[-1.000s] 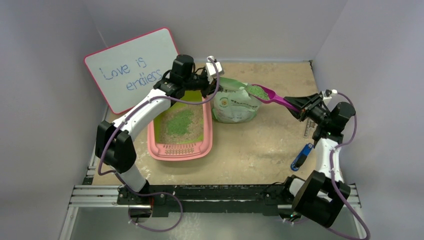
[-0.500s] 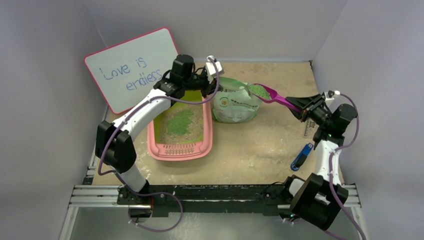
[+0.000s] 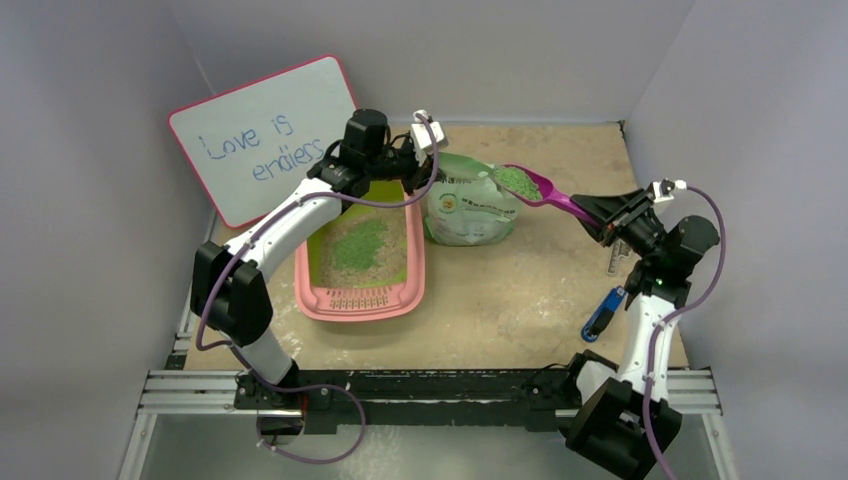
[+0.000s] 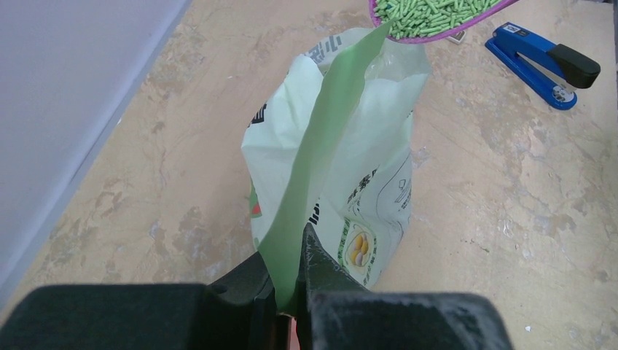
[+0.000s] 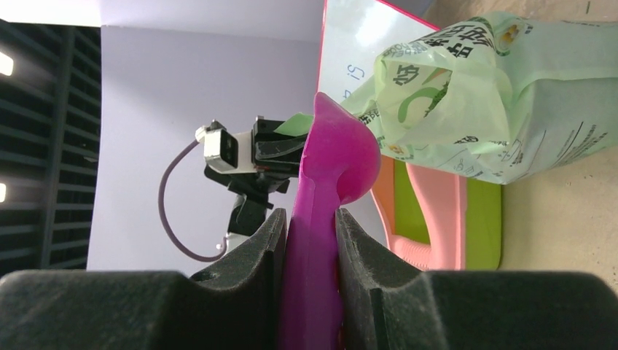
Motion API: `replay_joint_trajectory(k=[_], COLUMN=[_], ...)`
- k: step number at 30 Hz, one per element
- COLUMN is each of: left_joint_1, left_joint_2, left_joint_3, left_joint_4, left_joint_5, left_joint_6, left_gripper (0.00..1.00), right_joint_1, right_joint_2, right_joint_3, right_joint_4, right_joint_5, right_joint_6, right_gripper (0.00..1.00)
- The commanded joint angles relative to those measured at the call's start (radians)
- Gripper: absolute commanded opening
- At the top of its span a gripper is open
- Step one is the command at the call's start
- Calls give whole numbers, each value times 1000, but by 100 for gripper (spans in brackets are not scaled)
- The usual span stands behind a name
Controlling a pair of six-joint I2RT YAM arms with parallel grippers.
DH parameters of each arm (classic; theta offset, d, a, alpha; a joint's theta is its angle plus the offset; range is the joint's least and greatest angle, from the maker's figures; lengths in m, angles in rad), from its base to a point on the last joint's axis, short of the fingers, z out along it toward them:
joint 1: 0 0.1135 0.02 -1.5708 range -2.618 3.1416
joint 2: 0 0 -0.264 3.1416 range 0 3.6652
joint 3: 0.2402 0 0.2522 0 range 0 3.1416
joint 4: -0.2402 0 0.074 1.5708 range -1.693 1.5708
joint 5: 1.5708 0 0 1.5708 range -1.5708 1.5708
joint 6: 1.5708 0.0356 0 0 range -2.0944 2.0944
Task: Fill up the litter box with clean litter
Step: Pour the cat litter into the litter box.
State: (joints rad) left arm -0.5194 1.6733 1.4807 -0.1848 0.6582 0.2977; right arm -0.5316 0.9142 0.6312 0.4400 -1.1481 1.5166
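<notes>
The pink litter box point(image 3: 362, 303) lies left of centre, with a patch of clean litter point(image 3: 358, 243) on its floor. Right beside it stands a pale green printed bag point(image 3: 468, 208). My left gripper point(image 3: 408, 160) is shut on the bag's upper flap point(image 4: 321, 146) and holds it up. My right gripper point(image 3: 600, 212) is shut on the handle of a magenta scoop point(image 5: 335, 153). The scoop's bowl, heaped with green litter point(image 3: 517, 182), hovers over the bag's mouth. From the right wrist, the box's pink rim point(image 5: 437, 211) shows past the bag point(image 5: 495, 95).
A whiteboard with handwriting point(image 3: 262, 140) leans on the back-left wall. A blue stapler point(image 3: 603, 312) lies on the table near the right arm, also seen from the left wrist as a blue stapler point(image 4: 543, 62). Grey walls close in on three sides.
The right arm's elbow and lower links have shifted a little, while the scoop stays almost still over the bag. The left arm has not moved.
</notes>
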Motion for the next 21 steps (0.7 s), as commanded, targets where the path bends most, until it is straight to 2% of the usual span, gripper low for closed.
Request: replay_joint_trajectory(k=[1, 7, 13, 21], left_joint_1=[2, 1, 1, -1], left_joint_2=[-40, -49, -56, -57], left_joint_3=[15, 12, 9, 0], left_joint_4=[112, 112, 111, 169], left_joint_5=[6, 6, -7, -50], left_joint_6=[-12, -14, -15, -94], left_gripper=[0, 0, 0, 0], right_joint_1=[-5, -5, -5, 34], right_joint_2=[-45, -73, -97, -111], right_joint_3=[-2, -32, -29, -28], right_joint_4=[-9, 69, 72, 65], right_joint_5=[-32, -32, -37, -45], right_joint_6=[21, 95, 112, 110], right_gripper=[0, 0, 0, 0])
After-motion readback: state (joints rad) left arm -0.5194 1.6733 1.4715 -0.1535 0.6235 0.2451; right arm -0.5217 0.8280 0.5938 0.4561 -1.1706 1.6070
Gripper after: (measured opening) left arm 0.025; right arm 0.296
